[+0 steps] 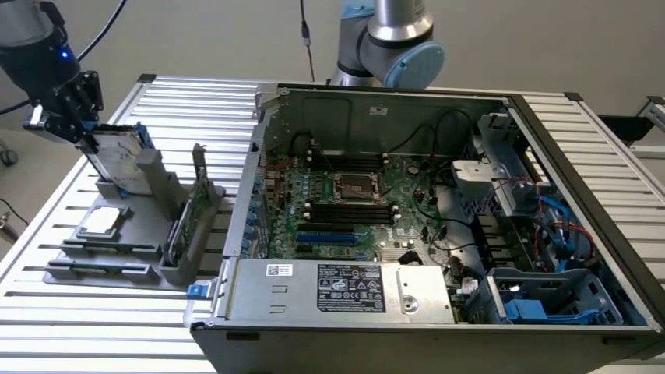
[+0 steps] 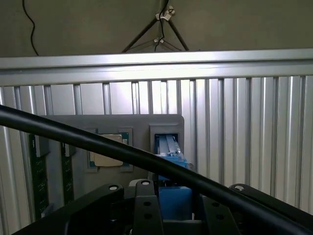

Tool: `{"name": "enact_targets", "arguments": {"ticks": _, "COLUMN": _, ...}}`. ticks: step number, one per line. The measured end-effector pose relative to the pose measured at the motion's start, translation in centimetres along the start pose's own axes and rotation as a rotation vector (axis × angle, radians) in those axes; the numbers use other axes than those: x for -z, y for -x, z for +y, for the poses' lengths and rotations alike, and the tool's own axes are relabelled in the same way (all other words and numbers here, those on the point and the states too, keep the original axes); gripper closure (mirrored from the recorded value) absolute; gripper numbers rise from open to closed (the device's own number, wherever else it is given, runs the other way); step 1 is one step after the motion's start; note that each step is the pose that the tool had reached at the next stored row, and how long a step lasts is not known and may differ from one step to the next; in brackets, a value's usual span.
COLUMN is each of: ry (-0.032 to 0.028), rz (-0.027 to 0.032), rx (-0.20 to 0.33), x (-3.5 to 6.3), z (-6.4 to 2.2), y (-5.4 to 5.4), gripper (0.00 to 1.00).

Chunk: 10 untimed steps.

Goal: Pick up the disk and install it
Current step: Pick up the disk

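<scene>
At the exterior view's left, end effector: the black two-fingered end effector (image 1: 86, 134) is clenching the upper end of the disk, and nothing is showing any slack in that grip.
Disk: the flat silver-grey metal disk with a pale label and bright blue plastic side rails (image 1: 117, 156) is hanging tilted over the rear slot of the holder. Whether its lower end is sitting in that slot or is clear of it, I cannot tell.
Holder: the grey plastic parts holder (image 1: 146, 251) is lying on the slatted aluminium tabletop (image 1: 62, 327). It is carrying a small square silver chip (image 1: 101, 221) and a thin green circuit card (image 1: 204, 195) standing on edge near the disk.
Risk at the holder: if the lower end is catching in the slot, a slanted pull could be dragging the holder along or twisting the disk in the grip. A swing could be clipping the card.
Cable: a thick black cable (image 2: 98, 143) is crossing the wrist view just above the fingers, and I judge it could be snagging on the disk's blue edge (image 2: 172, 198).
Case: the open dark metal computer case (image 1: 385, 101) is lying well apart toward the exterior view's right, with a blue plastic drive cage (image 1: 546, 304) at its near corner.
Risk at the case: a skewed disk would likely be jamming its rails against the cage walls or brushing the loose wiring.
</scene>
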<state>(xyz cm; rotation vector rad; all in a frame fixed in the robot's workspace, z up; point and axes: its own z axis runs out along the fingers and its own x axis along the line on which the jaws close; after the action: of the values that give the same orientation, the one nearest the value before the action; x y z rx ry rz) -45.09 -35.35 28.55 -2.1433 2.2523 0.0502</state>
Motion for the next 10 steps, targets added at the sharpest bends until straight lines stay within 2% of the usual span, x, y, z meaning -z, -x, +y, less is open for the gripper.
{"name": "enact_targets", "arguments": {"ticks": 10, "ry": -0.0002, "rz": -0.0003, "rx": 0.000, "x": 0.19, "z": 0.00, "y": 0.01, "gripper": 0.67}}
